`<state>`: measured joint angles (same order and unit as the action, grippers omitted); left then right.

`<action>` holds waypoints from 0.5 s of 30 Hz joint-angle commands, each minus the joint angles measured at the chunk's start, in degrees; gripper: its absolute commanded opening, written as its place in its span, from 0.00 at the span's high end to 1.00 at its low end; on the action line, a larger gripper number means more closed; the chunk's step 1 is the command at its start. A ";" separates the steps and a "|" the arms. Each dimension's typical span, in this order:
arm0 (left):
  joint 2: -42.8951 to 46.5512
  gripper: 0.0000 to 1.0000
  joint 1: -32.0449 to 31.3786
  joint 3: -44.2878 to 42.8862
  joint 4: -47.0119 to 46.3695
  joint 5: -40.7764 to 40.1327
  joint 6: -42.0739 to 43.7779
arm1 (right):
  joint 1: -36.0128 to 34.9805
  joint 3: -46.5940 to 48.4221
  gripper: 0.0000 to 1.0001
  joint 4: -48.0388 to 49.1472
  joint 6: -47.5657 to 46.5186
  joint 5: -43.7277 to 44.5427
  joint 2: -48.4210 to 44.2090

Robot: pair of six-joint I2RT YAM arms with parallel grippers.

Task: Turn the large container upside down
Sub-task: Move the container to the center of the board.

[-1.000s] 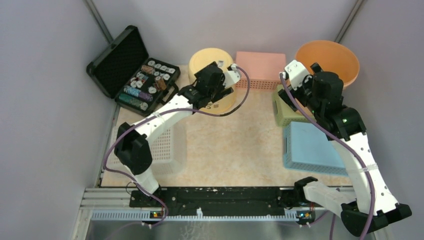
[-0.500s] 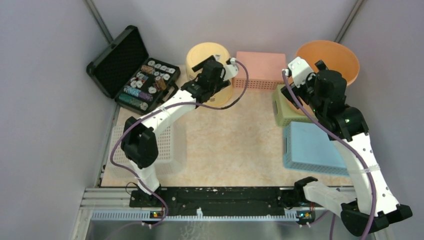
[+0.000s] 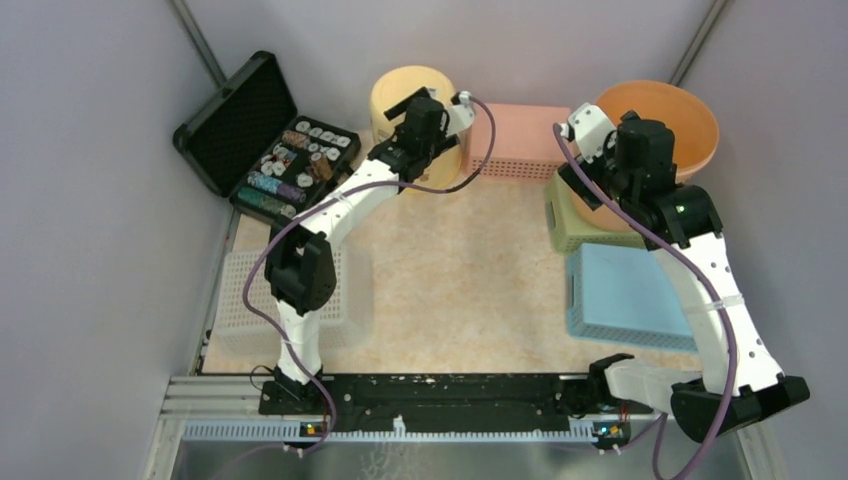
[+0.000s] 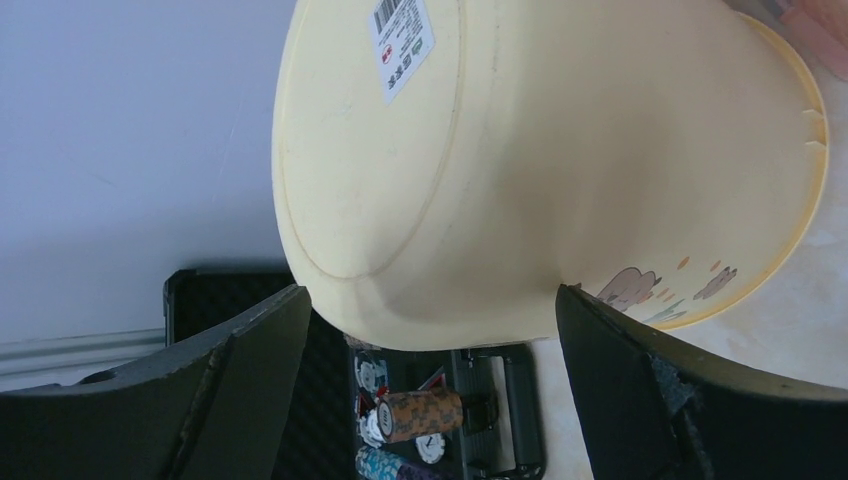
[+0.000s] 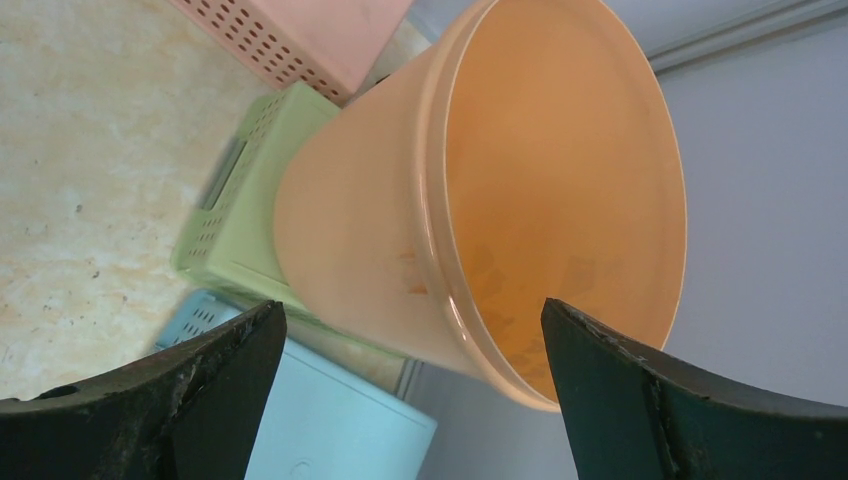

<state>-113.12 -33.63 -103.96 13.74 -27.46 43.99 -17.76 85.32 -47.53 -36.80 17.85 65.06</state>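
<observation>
Top external: the left tool (image 3: 424,118) and right tool (image 3: 622,150) are both partly masked by their own wrist housings, but fingers of both show here. The left arm covers the near side of the yellow bucket (image 3: 396,88). The right arm covers the near-left wall of the orange bucket (image 3: 672,112) and part of the green basket (image 3: 568,226).

Left wrist: tool (image 4: 430,300) spread wide and holding nothing. The yellow bucket (image 4: 560,150) is inverted at the table's (image 3: 460,270) far left, its labelled base facing the camera. It sits ahead of and between the two fingers (image 4: 250,350). Contact cannot be told. Its base is cut off at the frame edge. The case (image 4: 500,400) of chips is only partly seen below.

Right wrist: tool (image 5: 408,305) spread wide and empty. The orange bucket (image 5: 560,200) stands mouth-up in the far right corner, ahead of the gap between the fingers and apart from them. It sits on top of the green basket (image 5: 240,210). The pink basket (image 5: 310,30) and blue basket (image 5: 330,420) are cut off at the frame edges.
</observation>
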 commanded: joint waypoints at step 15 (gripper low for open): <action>2.72 0.01 4.23 -6.35 3.15 13.41 -8.29 | 4.35 7.73 0.03 -2.79 0.70 -2.54 10.36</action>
<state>-115.70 -28.69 -108.53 15.31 -21.89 40.64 -15.07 89.32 -50.76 -36.23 15.97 73.56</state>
